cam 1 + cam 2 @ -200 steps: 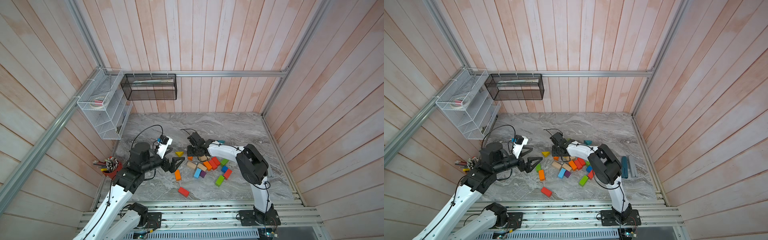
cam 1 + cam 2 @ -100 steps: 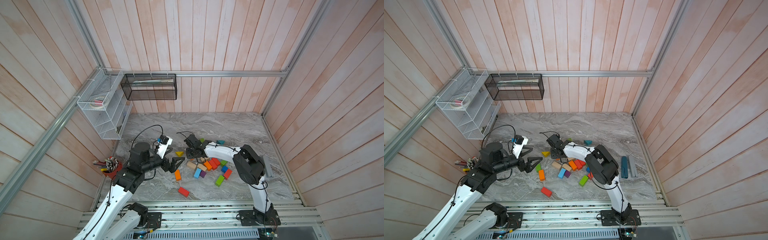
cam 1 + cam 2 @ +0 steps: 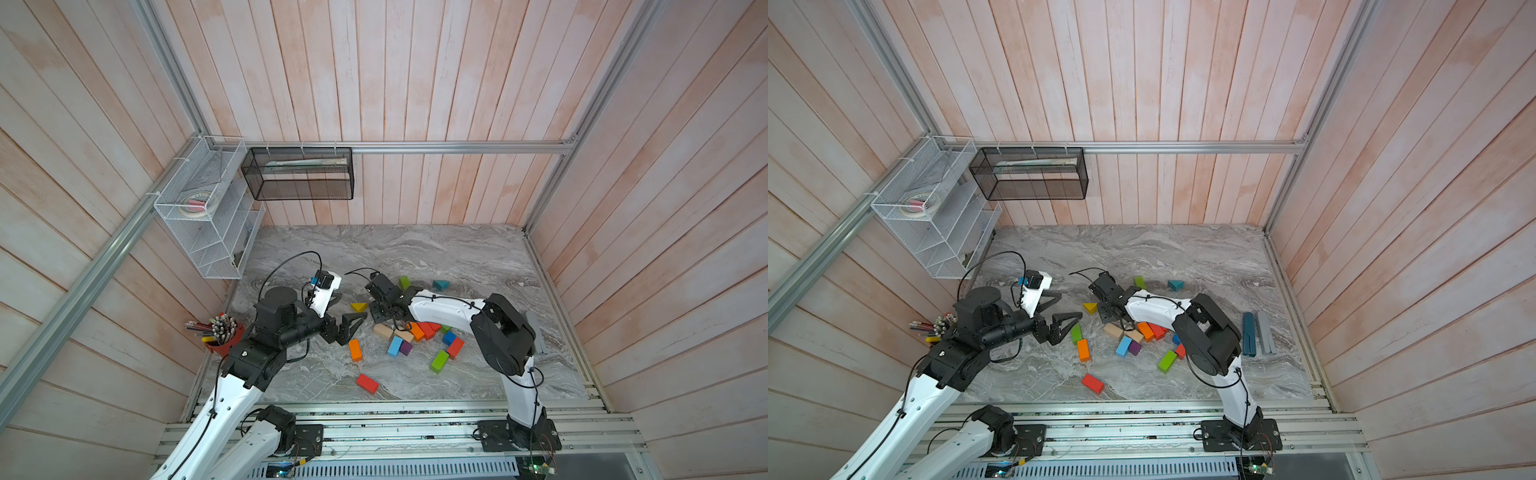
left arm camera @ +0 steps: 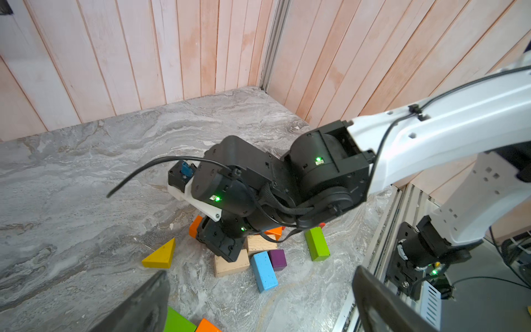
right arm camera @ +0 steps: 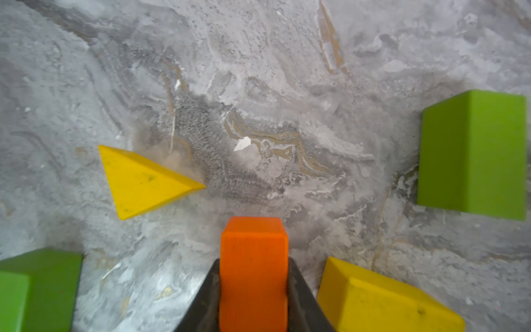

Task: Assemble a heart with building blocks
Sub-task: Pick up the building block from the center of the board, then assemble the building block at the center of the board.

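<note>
Filling red cup [image 3: 223, 346]: bunched coloured pencils [image 3: 217, 325].

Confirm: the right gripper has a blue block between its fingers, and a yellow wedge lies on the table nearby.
No: the right wrist view shows an orange block, not blue, between the right gripper's fingers; the yellow wedge lies on the table nearby.

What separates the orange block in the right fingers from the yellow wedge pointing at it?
Bare marble tabletop only, between orange block and yellow wedge; right wrist view.
</note>
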Motion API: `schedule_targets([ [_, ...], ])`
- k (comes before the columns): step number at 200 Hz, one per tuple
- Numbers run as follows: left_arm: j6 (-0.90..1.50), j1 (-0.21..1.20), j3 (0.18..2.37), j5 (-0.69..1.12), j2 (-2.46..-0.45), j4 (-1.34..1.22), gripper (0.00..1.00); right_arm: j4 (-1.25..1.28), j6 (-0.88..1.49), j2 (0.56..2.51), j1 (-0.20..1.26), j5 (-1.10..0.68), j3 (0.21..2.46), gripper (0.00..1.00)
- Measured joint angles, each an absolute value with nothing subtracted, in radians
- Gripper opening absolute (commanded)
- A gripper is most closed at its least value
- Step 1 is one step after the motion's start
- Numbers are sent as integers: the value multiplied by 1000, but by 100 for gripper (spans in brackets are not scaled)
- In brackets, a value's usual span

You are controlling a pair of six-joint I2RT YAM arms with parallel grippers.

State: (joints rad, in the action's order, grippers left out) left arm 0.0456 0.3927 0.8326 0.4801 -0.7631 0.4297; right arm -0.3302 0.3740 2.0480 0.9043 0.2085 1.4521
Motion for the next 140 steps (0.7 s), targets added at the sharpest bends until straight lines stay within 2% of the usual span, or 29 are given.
schedule_targets([
  [75,73,393,852,454,-679,537,100,-287,200,1979,954,152,1497,25],
  [140,141,430,926,498,-641,653,100,-308,119,2141,997,91,1754,25],
])
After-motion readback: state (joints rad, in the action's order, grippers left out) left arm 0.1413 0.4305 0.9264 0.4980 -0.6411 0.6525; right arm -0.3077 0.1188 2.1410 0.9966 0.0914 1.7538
